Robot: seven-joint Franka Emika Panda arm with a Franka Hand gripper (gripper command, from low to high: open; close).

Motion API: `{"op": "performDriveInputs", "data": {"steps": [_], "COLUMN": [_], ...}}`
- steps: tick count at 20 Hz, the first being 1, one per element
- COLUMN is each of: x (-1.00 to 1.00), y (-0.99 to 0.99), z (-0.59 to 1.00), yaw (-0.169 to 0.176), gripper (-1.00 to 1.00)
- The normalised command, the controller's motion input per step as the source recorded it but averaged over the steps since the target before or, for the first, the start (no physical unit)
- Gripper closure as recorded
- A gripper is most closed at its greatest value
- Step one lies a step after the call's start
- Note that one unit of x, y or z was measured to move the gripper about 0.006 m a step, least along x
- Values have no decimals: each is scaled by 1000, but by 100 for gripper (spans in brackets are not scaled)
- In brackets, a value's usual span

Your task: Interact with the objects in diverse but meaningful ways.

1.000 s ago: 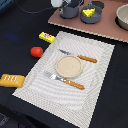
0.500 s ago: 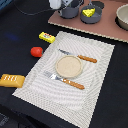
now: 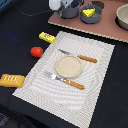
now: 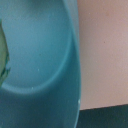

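Observation:
My gripper [image 3: 61, 4] is at the far top edge of the exterior view, right over a blue-grey pot [image 3: 73, 10] on the pink board; I cannot tell how its jaws stand. The wrist view's left part is filled by the pot's blue-grey inside [image 4: 40, 55], with no fingers showing. A yellow cheese wedge [image 3: 89, 12] lies in a dark round pan [image 3: 95, 18] beside the pot. A yellow red-marked packet [image 3: 47, 37], a red tomato [image 3: 36, 51] and an orange-brown bread loaf [image 3: 11, 80] lie on the dark table at the exterior view's left.
A striped placemat [image 3: 95, 95] holds a beige plate [image 3: 68, 66], a knife [image 3: 79, 57] and a fork [image 3: 66, 80]. The pink board [image 3: 100, 30] also carries a beige bowl [image 3: 123, 17]. Something green [image 4: 2, 55] shows at the wrist view's edge.

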Motion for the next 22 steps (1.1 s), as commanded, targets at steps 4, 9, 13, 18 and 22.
{"op": "performDriveInputs", "data": {"steps": [4,9,13,18,22], "x": [142,164,189,210,204], "y": [173,190,203,207,197], "z": [-99,-85,-70,-73,-76], "yaw": [-5,-8,-10,-11,-11], "gripper": [100,100,100,100,100]}}
